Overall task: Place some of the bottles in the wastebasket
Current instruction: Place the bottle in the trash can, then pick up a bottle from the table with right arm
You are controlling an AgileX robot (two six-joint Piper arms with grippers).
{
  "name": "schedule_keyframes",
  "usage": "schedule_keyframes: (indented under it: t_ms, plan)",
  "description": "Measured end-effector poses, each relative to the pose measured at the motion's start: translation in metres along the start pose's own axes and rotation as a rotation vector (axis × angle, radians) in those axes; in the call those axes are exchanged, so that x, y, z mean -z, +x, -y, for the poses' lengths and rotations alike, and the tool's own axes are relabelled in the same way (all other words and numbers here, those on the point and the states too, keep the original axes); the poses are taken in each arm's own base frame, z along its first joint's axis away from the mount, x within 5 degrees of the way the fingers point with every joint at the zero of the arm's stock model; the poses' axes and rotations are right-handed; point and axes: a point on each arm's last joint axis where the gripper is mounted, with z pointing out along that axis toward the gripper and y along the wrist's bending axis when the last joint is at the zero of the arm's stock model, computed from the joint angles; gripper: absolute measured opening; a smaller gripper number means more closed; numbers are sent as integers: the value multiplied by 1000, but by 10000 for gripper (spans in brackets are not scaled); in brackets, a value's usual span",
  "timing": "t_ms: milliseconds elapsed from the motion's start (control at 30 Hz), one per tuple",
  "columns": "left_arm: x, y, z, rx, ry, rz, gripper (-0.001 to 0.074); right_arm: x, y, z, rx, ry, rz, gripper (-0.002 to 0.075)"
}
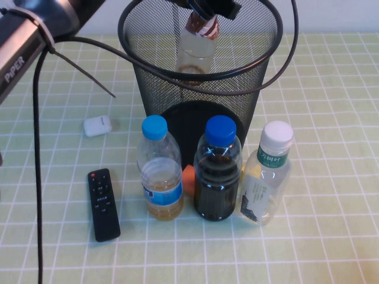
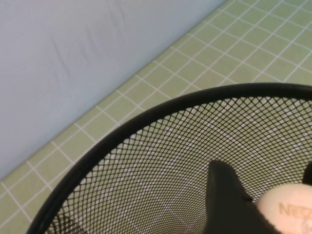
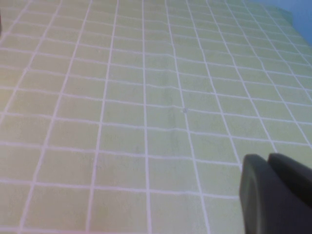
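Observation:
The black wire-mesh wastebasket (image 1: 155, 89) stands at the back middle of the table. My left gripper (image 1: 205, 13) hangs over its mouth, shut on the neck of the short clear bottle (image 1: 198, 47) with the red-brown label. That bottle dangles upright inside the rim. In the left wrist view the bottle's white cap (image 2: 288, 210) sits between the black fingers (image 2: 225, 197), with the wastebasket's rim (image 2: 146, 118) and mesh behind. The taller white-capped bottle (image 1: 267, 174) with the green-and-white label stands in front of the wastebasket at the right. My right gripper (image 3: 274, 191) is shut over bare tablecloth, outside the high view.
Two blue-capped bottles stand in front of the wastebasket, one with a blue label (image 1: 160, 173) and one of dark liquid (image 1: 217, 173), with a small orange thing (image 1: 189, 179) between them. A black remote (image 1: 103, 205) and a small white case (image 1: 97, 125) lie at the left.

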Motion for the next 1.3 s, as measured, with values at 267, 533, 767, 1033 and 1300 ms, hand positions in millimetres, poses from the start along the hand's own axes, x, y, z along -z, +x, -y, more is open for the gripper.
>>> schedule_keyframes:
  t_ms: [267,533,767,1033,1300]
  plan:
    - [-7,7,1,-1,20,-47,269,2,-19,2,-630,-40,208,-7]
    - [-19,17,0,39,28,-88,372,3,-22,0,-763,-82,183,-7]
    - [-12,19,-6,53,31,-134,377,10,-66,-13,-659,-228,-18,-6]
    - [39,-4,-2,33,46,-126,172,-16,-124,-11,-400,-239,-322,-6]
    - [82,-18,1,-2,31,-109,5,-59,-162,-11,-266,-316,-444,-4]
